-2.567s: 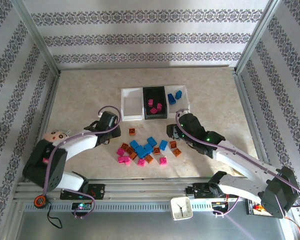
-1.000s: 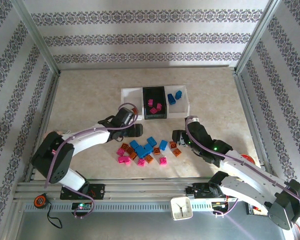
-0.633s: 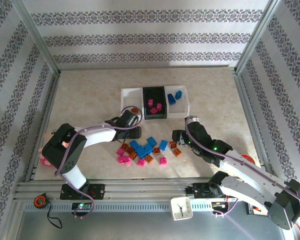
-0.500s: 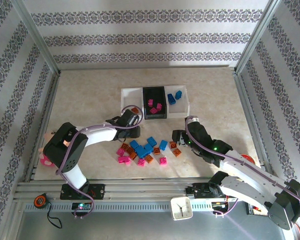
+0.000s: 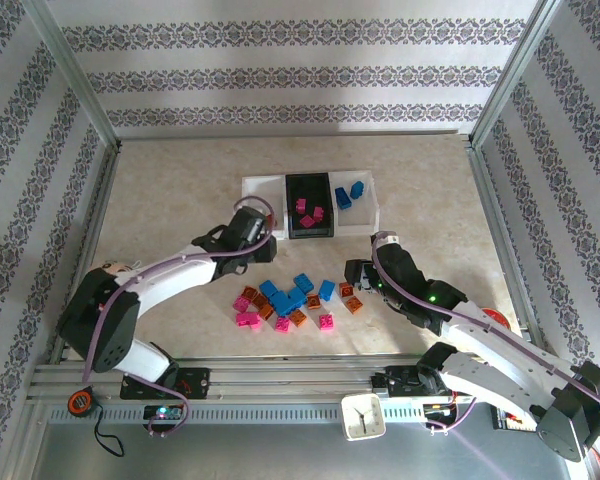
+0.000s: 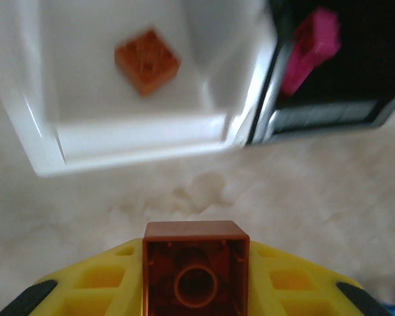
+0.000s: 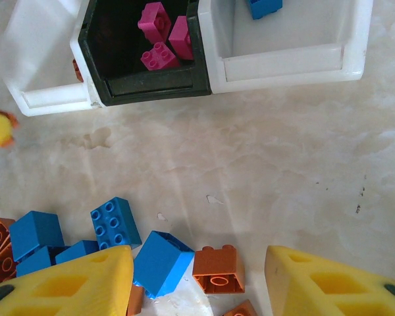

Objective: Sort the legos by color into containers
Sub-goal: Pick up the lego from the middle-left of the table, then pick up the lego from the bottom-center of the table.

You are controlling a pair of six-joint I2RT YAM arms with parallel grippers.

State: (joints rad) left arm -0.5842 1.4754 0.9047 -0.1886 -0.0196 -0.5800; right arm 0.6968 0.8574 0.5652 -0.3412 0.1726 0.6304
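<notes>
My left gripper (image 5: 258, 236) is shut on an orange-brown lego (image 6: 195, 273), held hollow side toward the wrist camera just in front of the containers (image 5: 263, 200). The left white bin (image 6: 118, 99) holds one orange lego (image 6: 147, 60). Pink legos (image 7: 164, 33) lie in the black middle bin (image 7: 118, 46), and blue ones (image 5: 350, 192) in the right white bin (image 7: 283, 39). Several blue, pink and orange legos (image 5: 285, 300) lie piled on the table. My right gripper (image 7: 197, 283) is open low over the pile's right end, with an orange lego (image 7: 217, 270) and a blue lego (image 7: 163, 262) between its fingers.
A small white clock (image 5: 362, 416) and an orange tape measure (image 5: 80, 402) sit on the rail at the near edge. Metal frame posts and patterned walls enclose the table. Bare tabletop stretches between the pile and the bins.
My left gripper closed on an orange-brown lego at the pile's upper left and lifted it back toward the left white bin. The right arm has shifted slightly right and toward the near edge.
</notes>
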